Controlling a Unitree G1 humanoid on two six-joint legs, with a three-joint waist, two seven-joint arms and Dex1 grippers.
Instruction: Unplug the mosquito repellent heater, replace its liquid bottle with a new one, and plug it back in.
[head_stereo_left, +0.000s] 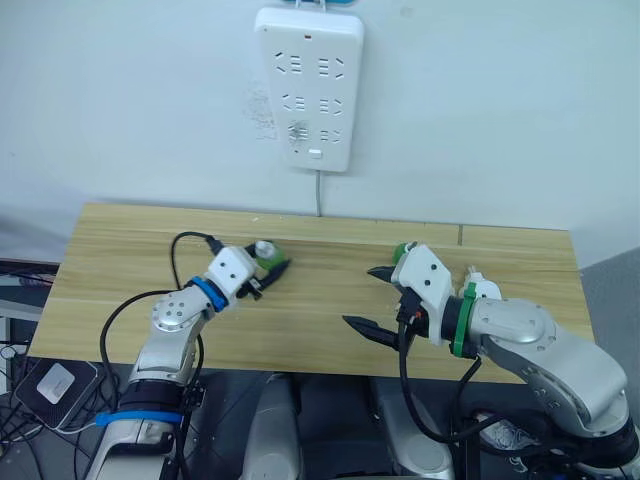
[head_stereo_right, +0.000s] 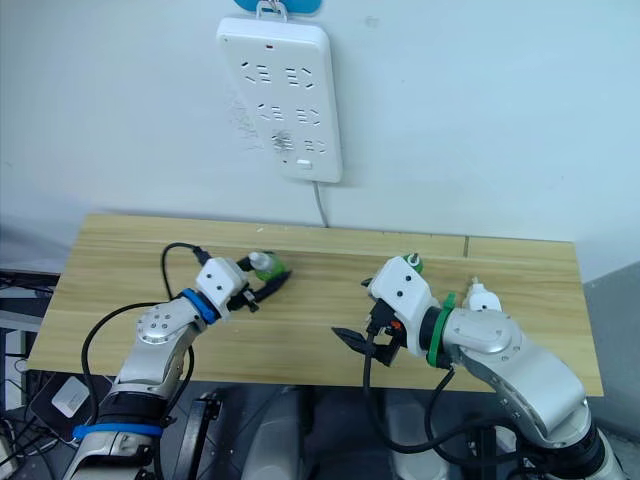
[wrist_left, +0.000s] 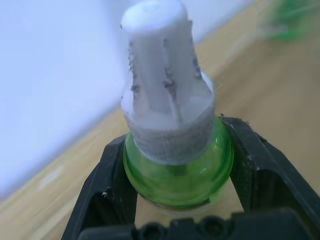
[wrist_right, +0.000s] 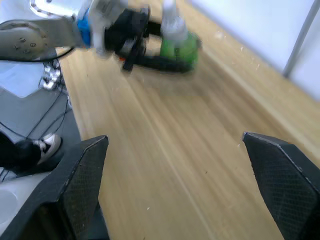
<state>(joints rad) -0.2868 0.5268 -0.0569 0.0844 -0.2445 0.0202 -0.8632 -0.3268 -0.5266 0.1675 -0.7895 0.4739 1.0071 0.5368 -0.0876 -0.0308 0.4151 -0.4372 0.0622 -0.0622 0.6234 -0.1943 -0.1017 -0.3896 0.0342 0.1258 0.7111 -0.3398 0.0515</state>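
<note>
Gripping a small green bottle (wrist_left: 178, 170) by its squat body, the left gripper (head_stereo_left: 268, 270) holds it upright just above the wooden tabletop (head_stereo_left: 310, 330), fingers (wrist_left: 107, 190) pinching it from both sides. A pale capped neck rises from the bottle's top. The right gripper (head_stereo_left: 372, 298) hangs over the tabletop's right half, well apart from the left one, its black fingers (wrist_right: 82, 175) spread wide around nothing. Behind its wrist a second green bottle (head_stereo_right: 413, 264) peeks out, and the white mosquito repellent heater (head_stereo_right: 483, 299) sits near the right edge, mostly hidden by the arm. A white power strip (head_stereo_left: 308, 85) hangs on the wall, its sockets unoccupied.
</note>
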